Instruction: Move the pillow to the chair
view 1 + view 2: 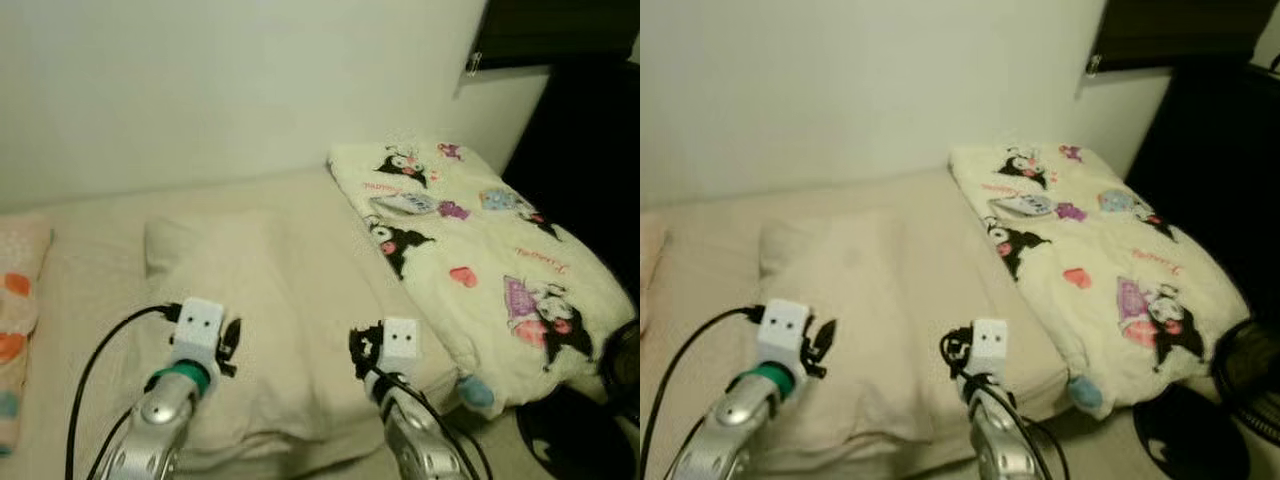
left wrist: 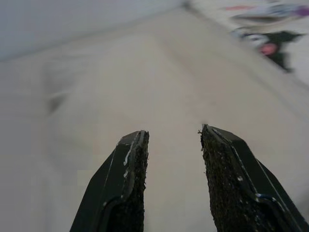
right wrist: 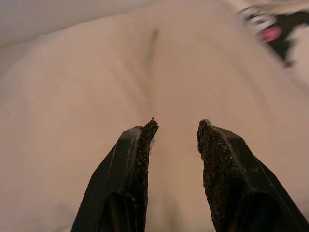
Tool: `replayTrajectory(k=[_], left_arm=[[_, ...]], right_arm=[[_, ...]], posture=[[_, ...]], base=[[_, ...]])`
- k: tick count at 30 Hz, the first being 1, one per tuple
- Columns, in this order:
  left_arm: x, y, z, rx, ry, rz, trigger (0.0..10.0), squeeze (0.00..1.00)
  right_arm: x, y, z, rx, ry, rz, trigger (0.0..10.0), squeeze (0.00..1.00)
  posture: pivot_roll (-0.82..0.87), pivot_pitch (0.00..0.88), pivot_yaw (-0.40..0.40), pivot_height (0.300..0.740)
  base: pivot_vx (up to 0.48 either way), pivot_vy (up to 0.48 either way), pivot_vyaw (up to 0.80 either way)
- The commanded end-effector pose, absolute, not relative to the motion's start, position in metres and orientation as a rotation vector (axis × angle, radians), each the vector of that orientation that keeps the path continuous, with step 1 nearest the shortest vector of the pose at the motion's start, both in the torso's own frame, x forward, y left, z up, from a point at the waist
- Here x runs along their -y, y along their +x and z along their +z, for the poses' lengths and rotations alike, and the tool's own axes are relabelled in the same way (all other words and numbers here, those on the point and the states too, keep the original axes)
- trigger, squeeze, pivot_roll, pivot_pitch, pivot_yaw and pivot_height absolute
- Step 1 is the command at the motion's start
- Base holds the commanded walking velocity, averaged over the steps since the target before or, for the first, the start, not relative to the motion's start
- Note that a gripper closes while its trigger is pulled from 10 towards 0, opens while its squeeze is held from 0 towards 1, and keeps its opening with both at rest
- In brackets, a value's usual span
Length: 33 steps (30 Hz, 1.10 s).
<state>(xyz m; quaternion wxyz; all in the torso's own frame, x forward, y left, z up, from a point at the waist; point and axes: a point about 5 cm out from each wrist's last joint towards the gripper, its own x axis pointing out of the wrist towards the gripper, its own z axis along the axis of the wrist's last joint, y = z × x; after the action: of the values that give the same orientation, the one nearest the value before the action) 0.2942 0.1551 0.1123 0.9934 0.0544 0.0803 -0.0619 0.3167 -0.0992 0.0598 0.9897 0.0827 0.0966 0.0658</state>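
I've got both arms out over the bed [image 1: 90, 260], w/ the pillow [image 1: 260, 320] lying flat on it right in front of me, cream on cream so the edges are hard to pick out. Left hand [image 2: 173, 137] hovers above the pillow's left part, fingers apart, nothing between them. Right hand [image 3: 176, 126] is over the right part, fingers apart too and also empty. From the wrist cams both look close to the fabric, but I can't tell if the tips touch it.

A cartoon-print blanket [image 1: 480, 250] lies bunched on the right side of the bed, its near edge just beside the pillow. A second, dotted pillow [image 1: 15, 320] sits at the far left edge.

Progress, as I judge it: barely started. Pillow is not gripped or lifted yet. Left to do: pinch it, prob. w/ both hands since it's wide and floppy, raise it off the bed, turn, find the chair, carry it over and set it down.
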Motion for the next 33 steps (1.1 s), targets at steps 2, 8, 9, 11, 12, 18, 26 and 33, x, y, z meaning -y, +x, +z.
replayTrajectory(k=[2,8,9,11,12,18,26,33], left_arm=[[-0.153,0.294,0.106,-0.187,0.110,-0.119,10.0,0.00],[-0.157,0.294,0.105,-0.189,0.088,-0.084,10.0,0.00],[-0.157,0.294,0.105,-0.189,0.088,-0.084,10.0,0.00],[-0.161,0.293,0.105,-0.193,0.033,-0.053,10.0,0.00],[-0.164,0.293,0.106,-0.198,-0.003,-0.029,10.0,0.00],[-0.167,0.291,0.104,-0.196,0.024,-0.024,10.0,0.00],[-0.165,0.292,0.101,-0.209,0.041,-0.042,10.0,0.00],[-0.157,0.296,0.101,-0.209,0.043,-0.082,10.0,0.00]], right_arm=[[0.102,0.315,0.056,-0.212,0.165,0.124,10.0,0.00],[0.104,0.315,0.056,-0.211,0.159,0.117,10.0,0.00],[0.104,0.315,0.056,-0.211,0.159,0.117,10.0,0.00],[0.103,0.315,0.055,-0.214,0.157,0.122,10.0,0.00],[0.103,0.315,0.055,-0.218,0.156,0.125,10.0,0.00],[0.103,0.315,0.055,-0.219,0.153,0.128,10.0,0.00],[0.106,0.320,0.058,-0.217,0.147,0.120,10.0,0.00],[0.112,0.316,0.056,-0.219,0.177,0.077,10.0,0.00]], posture=[[0.10,0.002,0.030,0.740],[0.09,0.008,0.017,0.740],[0.09,0.008,0.017,0.740],[0.10,0.019,0.001,0.740],[0.10,0.020,-0.005,0.740],[0.09,0.019,-0.019,0.740],[0.06,0.019,0.001,0.740],[0.05,0.023,0.010,0.740]], base=[[0.000,0.000,0.80],[0.000,0.000,0.80],[0.000,0.000,0.80],[0.000,0.000,0.80],[0.000,0.000,0.80],[0.000,0.000,0.80],[0.000,0.000,0.78],[0.000,0.000,0.09]])
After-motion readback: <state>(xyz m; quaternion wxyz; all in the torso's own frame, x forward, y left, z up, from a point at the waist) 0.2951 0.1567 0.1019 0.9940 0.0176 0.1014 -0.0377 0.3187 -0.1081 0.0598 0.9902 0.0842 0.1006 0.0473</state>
